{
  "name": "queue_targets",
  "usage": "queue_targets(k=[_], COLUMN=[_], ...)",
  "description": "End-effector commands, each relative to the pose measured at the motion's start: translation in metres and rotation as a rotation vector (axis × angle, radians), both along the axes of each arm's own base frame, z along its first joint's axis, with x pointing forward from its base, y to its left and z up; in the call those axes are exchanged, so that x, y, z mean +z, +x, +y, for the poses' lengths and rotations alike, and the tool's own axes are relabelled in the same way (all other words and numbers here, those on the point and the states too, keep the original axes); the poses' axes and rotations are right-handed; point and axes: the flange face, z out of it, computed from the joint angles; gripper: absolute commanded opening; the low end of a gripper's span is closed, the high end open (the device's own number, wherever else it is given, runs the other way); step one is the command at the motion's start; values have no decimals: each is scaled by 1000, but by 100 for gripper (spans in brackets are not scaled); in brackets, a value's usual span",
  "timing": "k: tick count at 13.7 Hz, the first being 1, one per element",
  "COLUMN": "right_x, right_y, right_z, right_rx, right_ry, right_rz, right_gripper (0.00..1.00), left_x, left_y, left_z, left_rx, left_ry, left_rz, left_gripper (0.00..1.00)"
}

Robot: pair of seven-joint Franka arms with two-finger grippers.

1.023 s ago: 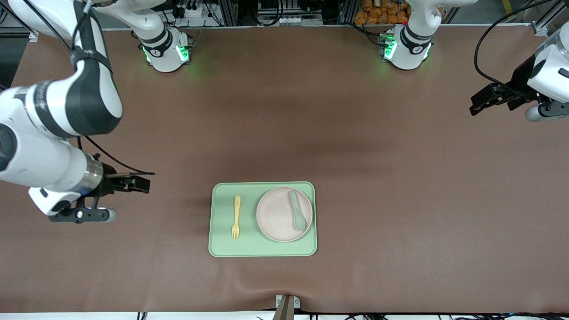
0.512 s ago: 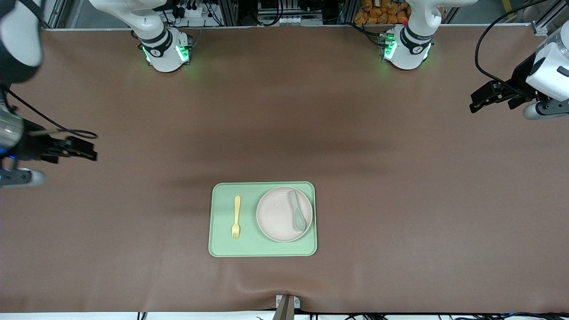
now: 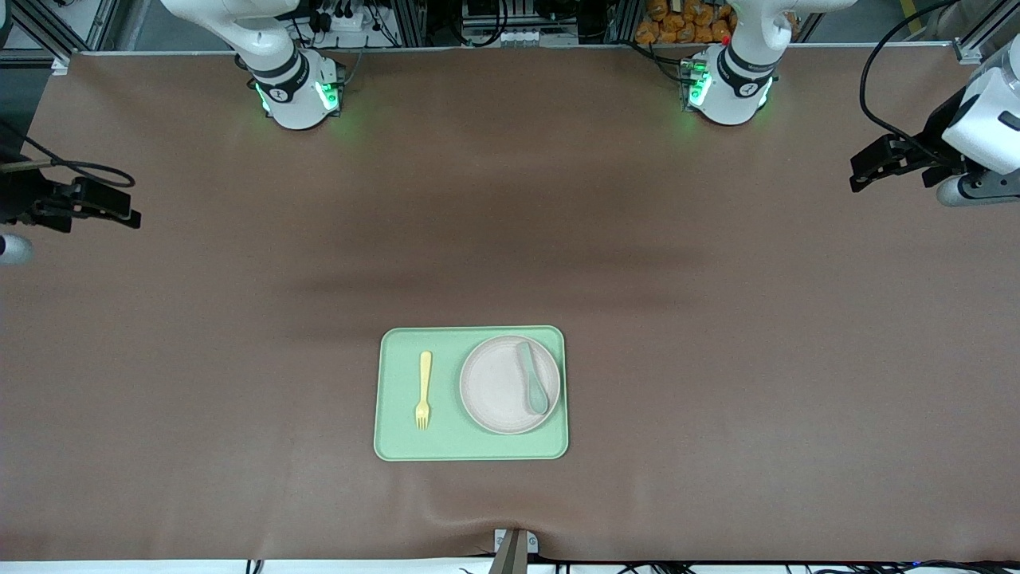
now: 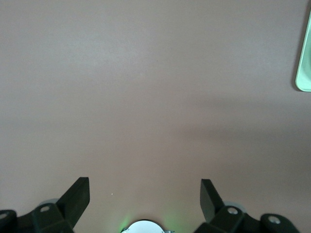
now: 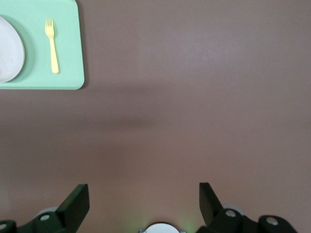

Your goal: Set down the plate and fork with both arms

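Note:
The beige plate (image 3: 498,384) and the pale yellow fork (image 3: 424,389) lie side by side on the pale green tray (image 3: 470,442). A grey-green spoon (image 3: 532,387) lies on the plate. My right gripper (image 3: 8,249) is open and empty over the bare table at the right arm's end. Its wrist view (image 5: 144,194) shows the fork (image 5: 51,46), the plate's edge (image 5: 9,48) and the tray (image 5: 68,73) far off. My left gripper (image 3: 968,191) is open and empty over the left arm's end. Its wrist view (image 4: 145,194) shows only a tray corner (image 4: 305,68).
The brown table mat (image 3: 717,319) stretches around the tray. The two arm bases (image 3: 299,92) (image 3: 729,88) stand at the edge farthest from the front camera. A small bracket (image 3: 514,546) sits at the nearest edge.
My right arm has swung away from the tray toward its own end of the table, mostly out of the front view. My left gripper has shifted slightly outward. Tray contents are unmoved.

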Motion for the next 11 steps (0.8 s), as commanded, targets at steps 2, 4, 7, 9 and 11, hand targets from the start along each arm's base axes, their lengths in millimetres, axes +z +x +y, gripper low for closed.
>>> queue_targets(k=[2, 4, 7, 9, 11], right_x=[-8, -9, -9, 1, 11], right_y=[-43, -44, -44, -30, -18], right_z=[0, -1, 5, -11, -21], right_rx=[6, 2, -11, 61, 118], right_ry=[-3, -3, -6, -14, -33], right_rz=[-38, -42, -42, -73, -94], right_gripper=[100, 100, 100, 100, 100], left_x=[20, 22, 26, 27, 27], left_y=[-1, -2, -1, -1, -1], left_z=[2, 2, 2, 1, 1], left_rx=[-16, -16, -16, -21, -22], left_ry=[25, 25, 24, 23, 23], left_rz=[-26, -28, -38, -40, -40], left_gripper=[100, 100, 100, 100, 100])
